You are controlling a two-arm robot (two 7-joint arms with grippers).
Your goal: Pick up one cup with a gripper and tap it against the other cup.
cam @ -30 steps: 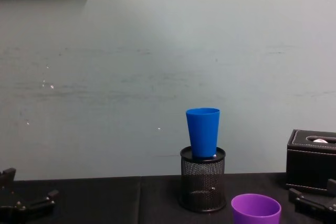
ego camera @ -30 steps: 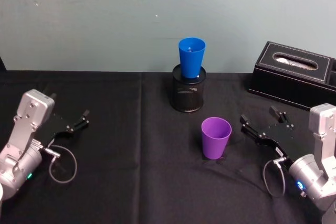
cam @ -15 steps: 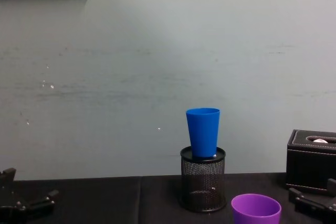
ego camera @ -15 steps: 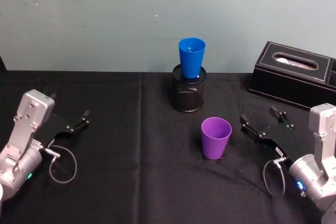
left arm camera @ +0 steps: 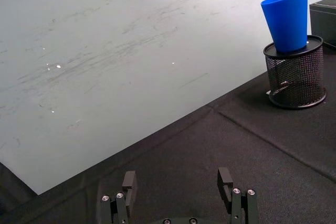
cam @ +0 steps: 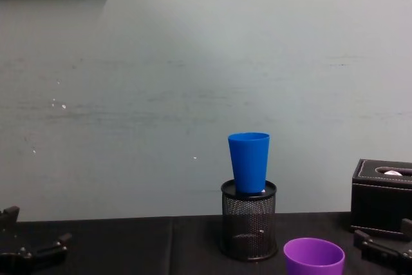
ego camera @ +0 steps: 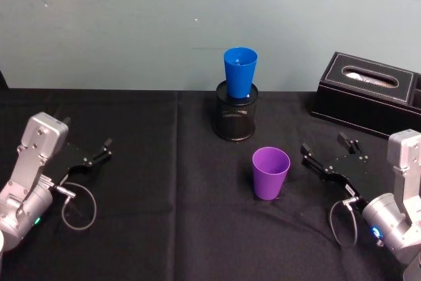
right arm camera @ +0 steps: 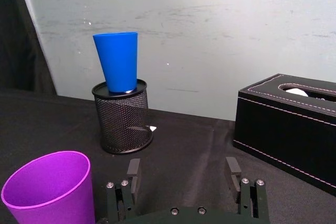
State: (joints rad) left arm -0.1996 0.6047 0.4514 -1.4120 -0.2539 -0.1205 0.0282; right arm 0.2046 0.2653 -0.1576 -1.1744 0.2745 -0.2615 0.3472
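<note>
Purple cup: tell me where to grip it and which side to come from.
Grip the purple cup across its upper wall, just below the rim, coming from its right, where the open right end effector sits beside it. It stands upright, mouth up, tapering downward.

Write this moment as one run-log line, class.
purple plastic tumbler: upright on table, ungrasped | bright blue plastic tumbler: seated on upturned black wire-mesh pen holder | right gripper: open beside purple tumbler | left gripper: open, parked

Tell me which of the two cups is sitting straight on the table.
The purple cup stands directly on the black cloth, beside the open right gripper. The blue cup is raised instead, its base resting on the mesh pen holder farther back.
</note>
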